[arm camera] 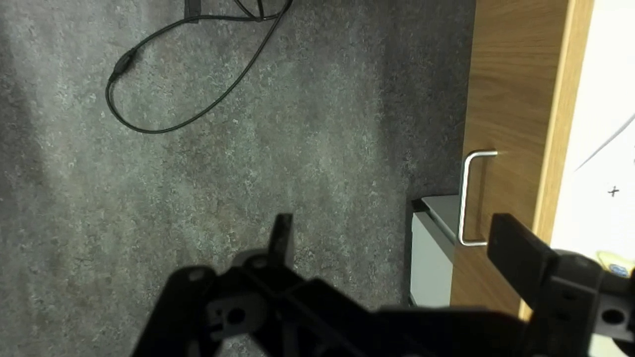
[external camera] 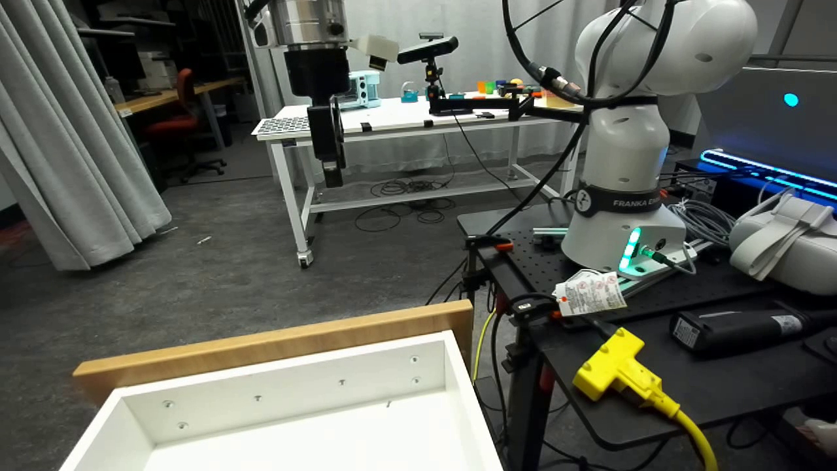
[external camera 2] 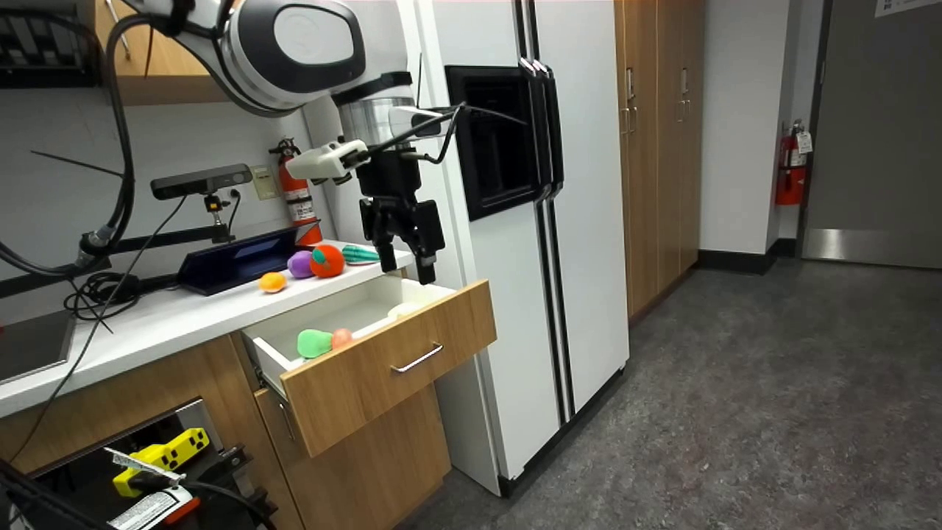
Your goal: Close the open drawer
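The drawer is pulled open; its wood front panel [external camera 2: 390,368] and silver handle [external camera 2: 417,358] show in an exterior view. A green toy [external camera 2: 314,343] and a pinkish one [external camera 2: 341,338] lie inside. Its white box and wood front [external camera: 281,343] also show in an exterior view. My gripper [external camera 2: 406,269] is open and empty, pointing down, higher than the drawer; it also shows in an exterior view [external camera: 333,175]. In the wrist view the gripper [arm camera: 392,218] has one finger over the drawer front [arm camera: 516,99], near the handle [arm camera: 465,198], and the other over the floor.
A white counter [external camera 2: 184,316] behind the drawer holds toy produce [external camera 2: 327,261] and a dark tray [external camera 2: 239,261]. A white fridge [external camera 2: 515,294] stands beside the drawer. A black cart [external camera: 654,386] carries the arm base and a yellow power plug [external camera: 611,366]. A cable [arm camera: 238,82] lies on the floor.
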You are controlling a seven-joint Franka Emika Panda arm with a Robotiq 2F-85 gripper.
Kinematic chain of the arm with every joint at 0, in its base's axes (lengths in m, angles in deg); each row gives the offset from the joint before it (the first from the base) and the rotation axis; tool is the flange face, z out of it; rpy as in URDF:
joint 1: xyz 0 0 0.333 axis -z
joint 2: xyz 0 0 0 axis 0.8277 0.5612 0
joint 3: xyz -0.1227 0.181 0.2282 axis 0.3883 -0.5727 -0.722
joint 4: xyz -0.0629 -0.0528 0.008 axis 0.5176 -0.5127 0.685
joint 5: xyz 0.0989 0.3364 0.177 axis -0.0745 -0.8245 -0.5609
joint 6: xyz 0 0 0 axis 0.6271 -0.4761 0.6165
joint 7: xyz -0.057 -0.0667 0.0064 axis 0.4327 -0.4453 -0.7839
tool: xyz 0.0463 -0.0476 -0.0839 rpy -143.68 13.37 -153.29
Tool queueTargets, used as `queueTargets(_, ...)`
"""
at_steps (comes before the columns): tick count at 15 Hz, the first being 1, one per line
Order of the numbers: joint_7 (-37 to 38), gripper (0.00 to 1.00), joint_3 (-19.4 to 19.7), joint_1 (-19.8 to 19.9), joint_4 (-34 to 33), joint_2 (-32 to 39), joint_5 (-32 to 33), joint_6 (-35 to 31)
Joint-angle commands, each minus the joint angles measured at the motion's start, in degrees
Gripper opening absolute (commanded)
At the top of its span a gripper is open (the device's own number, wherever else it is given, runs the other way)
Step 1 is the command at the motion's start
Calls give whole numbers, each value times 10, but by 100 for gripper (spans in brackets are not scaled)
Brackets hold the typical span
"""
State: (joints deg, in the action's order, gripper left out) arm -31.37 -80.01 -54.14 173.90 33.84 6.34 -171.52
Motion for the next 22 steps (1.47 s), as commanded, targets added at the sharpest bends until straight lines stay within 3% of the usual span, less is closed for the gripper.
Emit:
queueTargets(1,0,100,0,-1,0,7,0,-4)
queueTargets(9,-8,100,1,-2,2,23,-4,-21)
queueTargets(17,18,100,-20,-13,-29,168,6,-177)
queueTargets(22,25,100,-45,-31,-70,248,-9,-204)
